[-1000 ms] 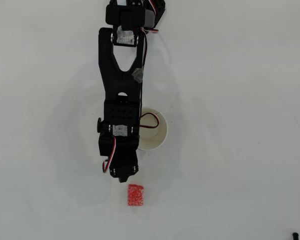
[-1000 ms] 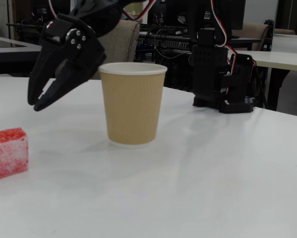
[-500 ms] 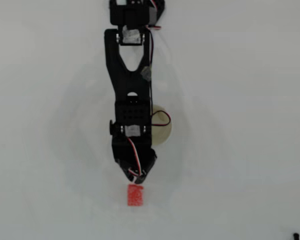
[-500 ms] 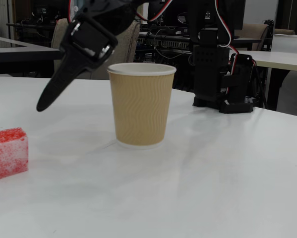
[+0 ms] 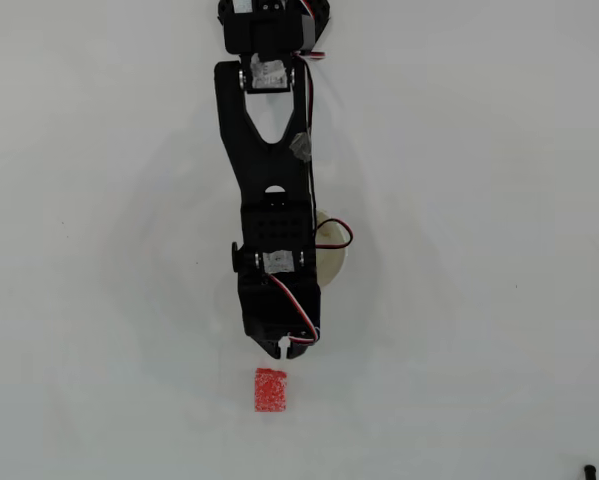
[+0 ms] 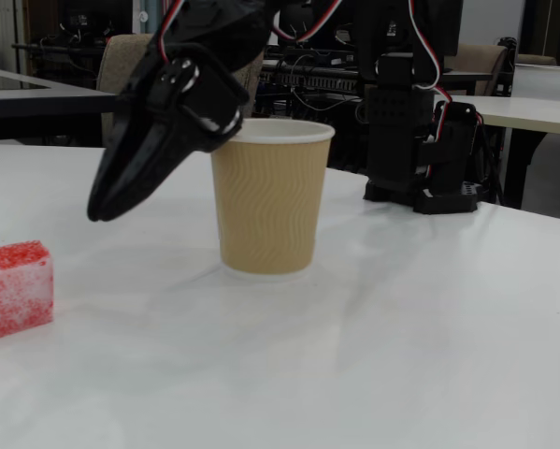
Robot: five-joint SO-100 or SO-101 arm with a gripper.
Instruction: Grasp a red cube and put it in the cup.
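Overhead view shows the gripper (image 5: 285, 352) hanging above the table (image 5: 479, 300) just short of the red cube (image 5: 272, 390), with a clear strip of bare surface between the fingertips and the block; nothing is held. The jaws appear pressed together or nearly so in both views, as the fixed view shows the gripper (image 6: 102, 208) tapering to a single dark tip well above the tabletop. The red cube (image 6: 15, 288) lies at the left edge of the fixed view, flat on the table and well apart from the cup (image 6: 266, 196), which stands upright behind the arm; from above the cup (image 5: 333, 262) is largely covered by the arm, only part of its right rim showing. Assessment: the step in hand is the approach to the grasp. To do it well, the jaws should be spread wider than the cube before descent, the tip carried a little further until it is centred over the block, the fingers squared to opposite faces, then lowered close to the table. The arm passes close to the cup, so any sideways swing risks knocking it.
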